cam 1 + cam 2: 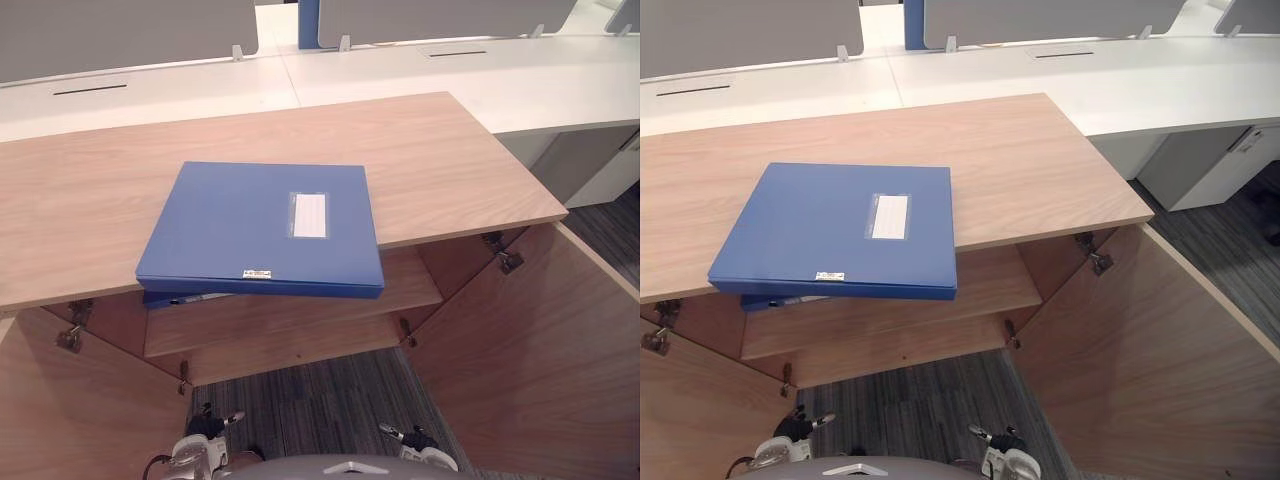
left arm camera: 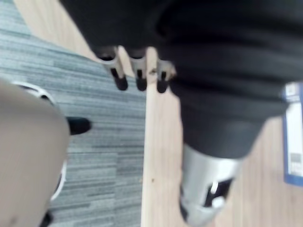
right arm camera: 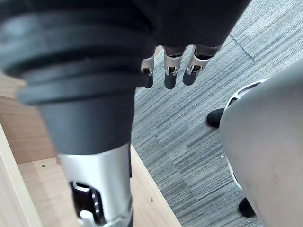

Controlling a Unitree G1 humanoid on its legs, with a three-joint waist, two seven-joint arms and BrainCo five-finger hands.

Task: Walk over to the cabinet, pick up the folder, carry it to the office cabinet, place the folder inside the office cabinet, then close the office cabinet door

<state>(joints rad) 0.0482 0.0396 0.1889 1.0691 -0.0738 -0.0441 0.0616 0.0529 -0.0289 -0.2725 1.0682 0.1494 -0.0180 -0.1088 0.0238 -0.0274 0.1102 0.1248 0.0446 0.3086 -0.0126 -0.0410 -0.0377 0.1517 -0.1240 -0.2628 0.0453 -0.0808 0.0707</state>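
Observation:
A blue folder (image 1: 262, 228) with a white label lies flat on the wooden cabinet top (image 1: 430, 150), its near edge jutting over the front. Just under that edge, a second blue folder (image 1: 172, 298) peeks out on the upper shelf (image 1: 300, 305). Both cabinet doors are swung wide, the left door (image 1: 70, 410) and the right door (image 1: 530, 350). My left hand (image 1: 206, 428) hangs low beside the left door, fingers (image 2: 140, 80) relaxed and holding nothing. My right hand (image 1: 412, 438) hangs low by the right door, its fingers (image 3: 170, 75) straight and empty.
White desks (image 1: 500, 80) with grey divider panels (image 1: 120, 35) stand behind the cabinet. Grey striped carpet (image 1: 310, 400) runs between the open doors. A white pedestal unit (image 1: 1220, 165) stands under the desk at the right.

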